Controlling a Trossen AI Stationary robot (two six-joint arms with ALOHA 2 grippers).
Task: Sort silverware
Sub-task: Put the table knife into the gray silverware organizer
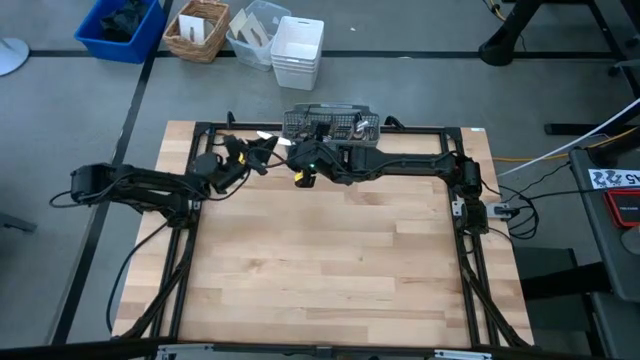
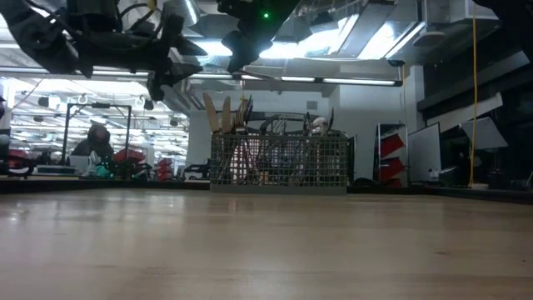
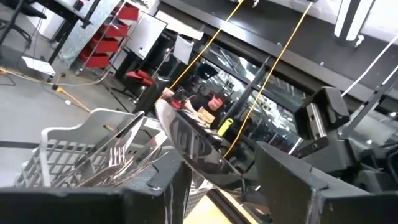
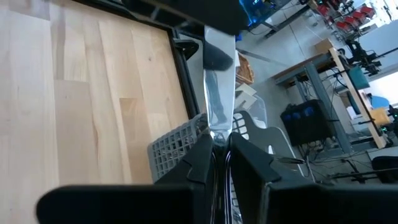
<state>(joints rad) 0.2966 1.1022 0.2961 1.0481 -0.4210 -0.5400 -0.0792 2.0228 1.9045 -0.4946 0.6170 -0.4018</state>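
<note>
The grey wire-mesh caddy (image 1: 330,122) (image 2: 279,160) stands on its base at the table's far edge, with silverware and wooden handles upright in it. Both grippers hover just in front of it, above the table. My left gripper (image 1: 262,150) (image 3: 221,180) is part open around a shiny knife (image 3: 189,143). My right gripper (image 1: 303,172) (image 4: 219,152) is shut on a flat shiny piece (image 4: 217,93). Its far end runs under the dark left gripper. It seems to be the same knife, though I cannot tell for sure. The caddy also shows in both wrist views (image 3: 68,155) (image 4: 177,146). My left gripper has the knife between its two fingers, and the flat blade (image 3: 180,134) sticks out past them. The fingers hide whether they touch it. The knife is lifted clear of the table. My right gripper pinches the narrow part of the shiny piece (image 4: 217,134) between its two fingers. The piece runs straight on from the fingers, widens toward its far end (image 4: 219,43), and is clear of the table.
Bare wooden tabletop (image 1: 320,270) stretches from the grippers to the near edge. On the floor past the far edge stand a blue bin (image 1: 120,25), a wicker basket (image 1: 197,28) and white containers (image 1: 297,50). A person (image 2: 96,142) sits far back in the room.
</note>
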